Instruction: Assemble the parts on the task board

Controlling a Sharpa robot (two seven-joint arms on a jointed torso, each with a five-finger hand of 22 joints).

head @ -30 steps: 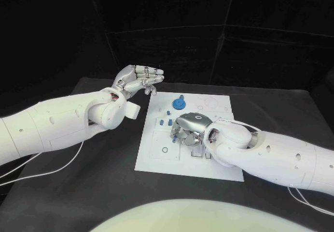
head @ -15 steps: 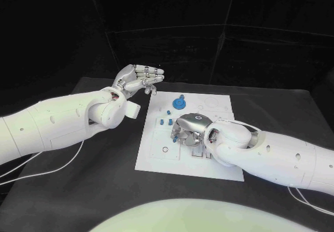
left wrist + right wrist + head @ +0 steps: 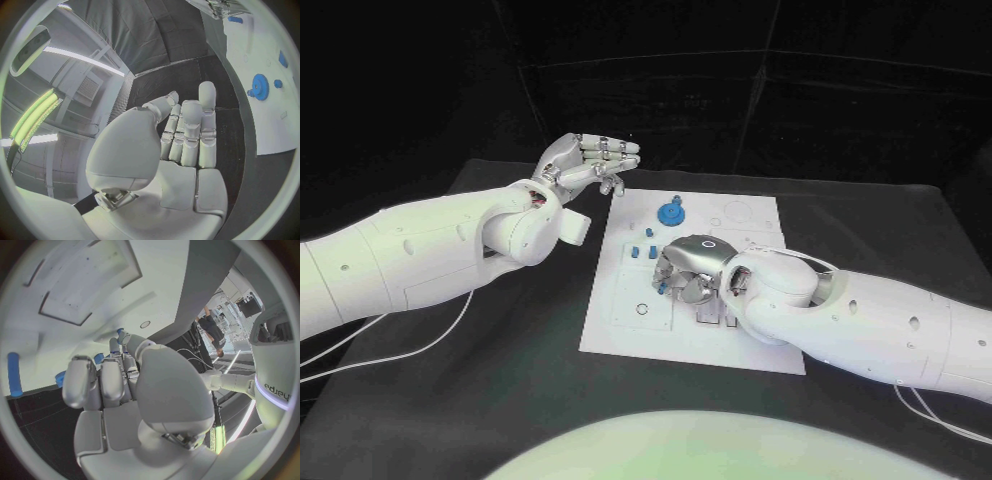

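The blue gear [image 3: 672,212] is seated at the far end of the task board [image 3: 625,335]; small blue pegs [image 3: 642,250] lie loose. Right hand [image 3: 692,268] works mid-board, its grasp hidden. Left hand [image 3: 589,160] hovers off-board, fingers curled, empty

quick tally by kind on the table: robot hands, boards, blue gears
hand: 2 (left hand, right hand)
task board: 1
blue gear: 1
total: 4
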